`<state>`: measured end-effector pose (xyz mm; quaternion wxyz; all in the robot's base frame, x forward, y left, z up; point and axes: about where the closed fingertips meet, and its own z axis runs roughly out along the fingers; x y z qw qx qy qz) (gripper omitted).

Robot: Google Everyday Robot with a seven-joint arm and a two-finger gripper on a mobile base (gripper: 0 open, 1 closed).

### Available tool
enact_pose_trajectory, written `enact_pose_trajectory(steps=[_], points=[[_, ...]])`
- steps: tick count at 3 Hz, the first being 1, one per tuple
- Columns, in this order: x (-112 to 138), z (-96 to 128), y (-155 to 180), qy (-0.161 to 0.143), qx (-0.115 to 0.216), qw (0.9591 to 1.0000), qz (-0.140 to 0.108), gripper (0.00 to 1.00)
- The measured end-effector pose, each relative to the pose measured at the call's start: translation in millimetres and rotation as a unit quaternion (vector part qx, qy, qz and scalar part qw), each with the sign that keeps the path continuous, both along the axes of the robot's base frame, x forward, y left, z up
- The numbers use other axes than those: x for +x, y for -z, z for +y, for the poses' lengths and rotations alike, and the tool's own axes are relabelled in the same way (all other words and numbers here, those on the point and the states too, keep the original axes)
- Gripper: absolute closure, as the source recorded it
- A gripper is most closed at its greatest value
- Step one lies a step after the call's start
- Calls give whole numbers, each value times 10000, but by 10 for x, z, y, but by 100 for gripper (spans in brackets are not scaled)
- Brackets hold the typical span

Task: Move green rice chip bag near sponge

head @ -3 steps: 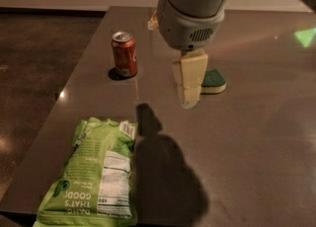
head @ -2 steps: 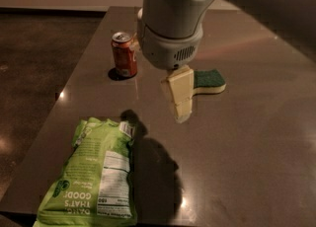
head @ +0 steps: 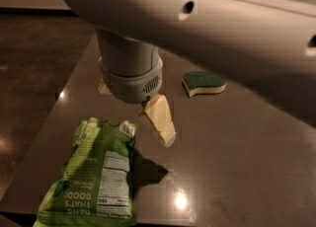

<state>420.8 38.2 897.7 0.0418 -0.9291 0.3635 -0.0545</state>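
Observation:
The green rice chip bag lies flat at the table's front left, label side up with its white nutrition panel showing. The sponge, dark green on top over pale yellow foam, lies further back and to the right. My gripper hangs from the big grey wrist just above the table, right of the bag's top edge and left of and nearer than the sponge. It holds nothing that I can see.
The dark brown table has its left edge running beside the bag and its front edge just under the bag's bottom. My arm fills the top of the view and hides the table's back left.
My arm has swung left and down towards the bag. It now covers the red can that stood at the back left. The bag and the sponge have not moved.

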Motion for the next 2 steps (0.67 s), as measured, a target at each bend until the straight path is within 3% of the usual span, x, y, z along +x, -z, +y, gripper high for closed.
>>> enact_pose_trajectory(steps=[2], points=[[-155, 283, 292, -702, -345, 9967, 206, 0]])
